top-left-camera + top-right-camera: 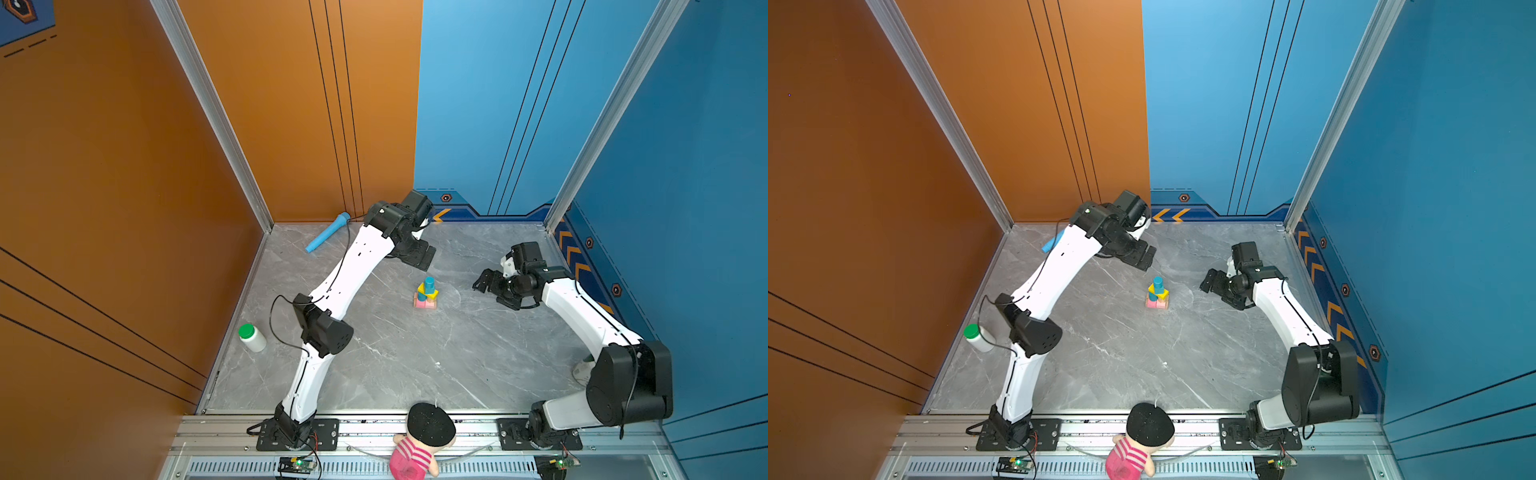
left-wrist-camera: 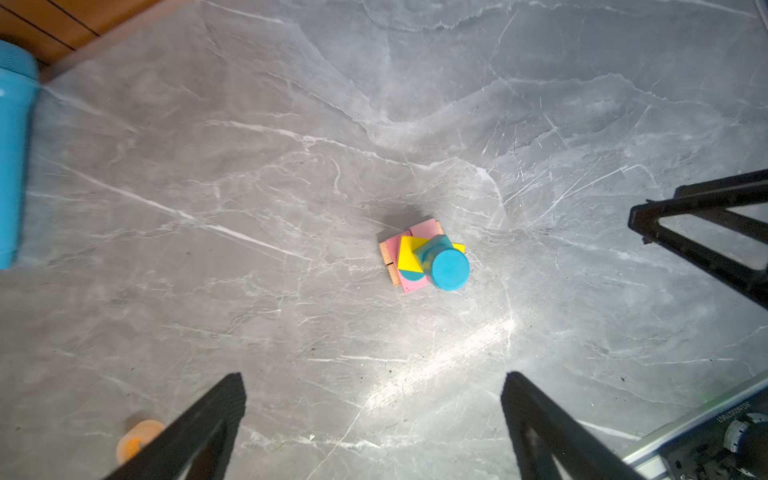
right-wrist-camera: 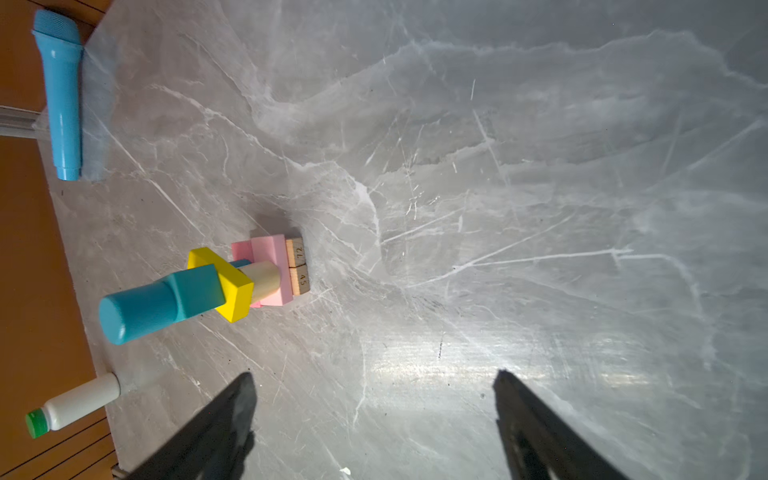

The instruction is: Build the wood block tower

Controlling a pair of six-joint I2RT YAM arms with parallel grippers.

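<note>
The tower (image 1: pixel 426 295) (image 1: pixel 1158 294) stands mid-table between both arms. From the bottom it has tan bars (image 3: pixel 299 266), pink bars (image 3: pixel 274 253), a tan cylinder (image 3: pixel 266 276), a yellow bar (image 3: pixel 232 286), a teal cube (image 3: pixel 197 291) and a blue cylinder (image 3: pixel 137 307) on top. My left gripper (image 1: pixel 419 255) (image 2: pixel 372 378) hangs behind and left of the tower, open and empty. My right gripper (image 1: pixel 488 286) (image 3: pixel 374 374) sits to the tower's right, open and empty. Neither touches the tower (image 2: pixel 424 257).
A light-blue toy microphone (image 1: pixel 328 232) (image 3: pixel 62 95) lies at the back left by the orange wall. A white bottle with a green cap (image 1: pixel 252 337) (image 3: pixel 75 405) lies at the left edge. A pink-striped doll (image 1: pixel 422 440) sits on the front rail.
</note>
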